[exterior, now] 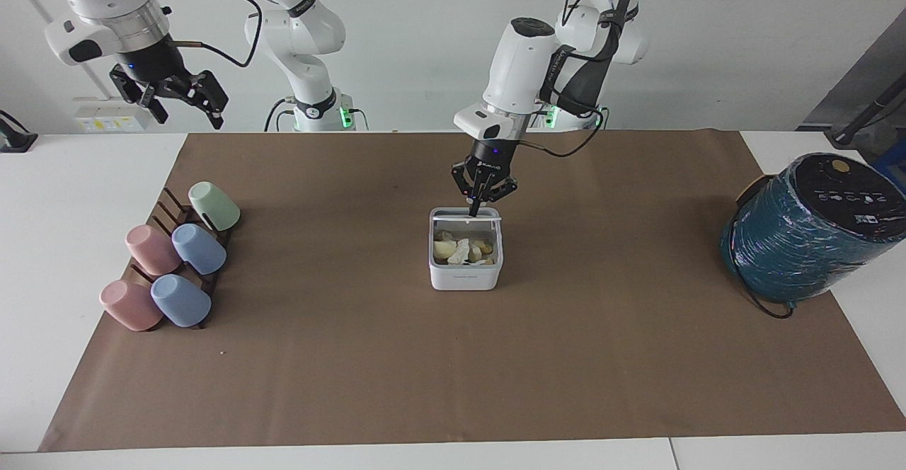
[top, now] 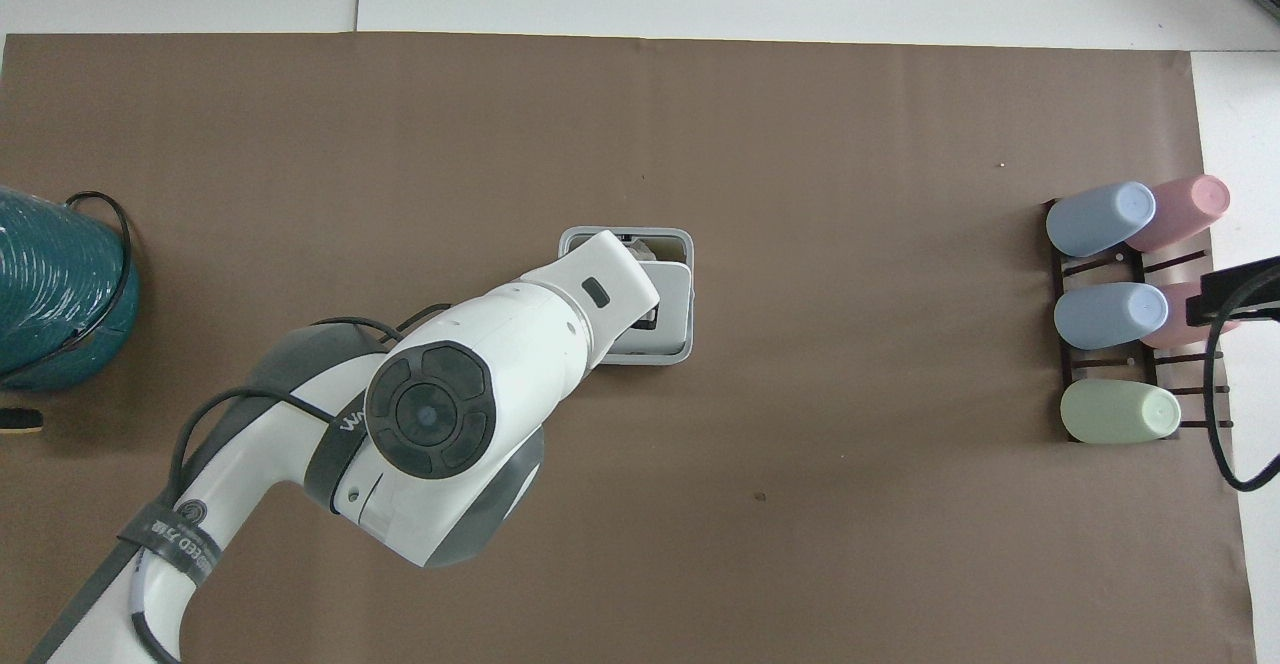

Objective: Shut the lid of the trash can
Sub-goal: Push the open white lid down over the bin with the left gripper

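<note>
The small white trash can (exterior: 465, 276) stands in the middle of the brown mat, with scraps showing inside. Its white lid (exterior: 456, 220) is tipped about halfway down over the opening, hinged at the edge nearer the robots, with a gap left at the edge farther from them. My left gripper (exterior: 473, 209) is shut, its tip pressing on top of the lid. In the overhead view the left arm covers only the left part of the can's grey rim (top: 570, 240) and lid (top: 674, 306). My right gripper (exterior: 177, 98) waits open, raised over the right arm's end of the table.
A rack of several pastel cups (exterior: 173, 258) lies toward the right arm's end, also seen from overhead (top: 1125, 309). A large teal-wrapped cylinder (exterior: 814, 226) with a black cable stands at the left arm's end.
</note>
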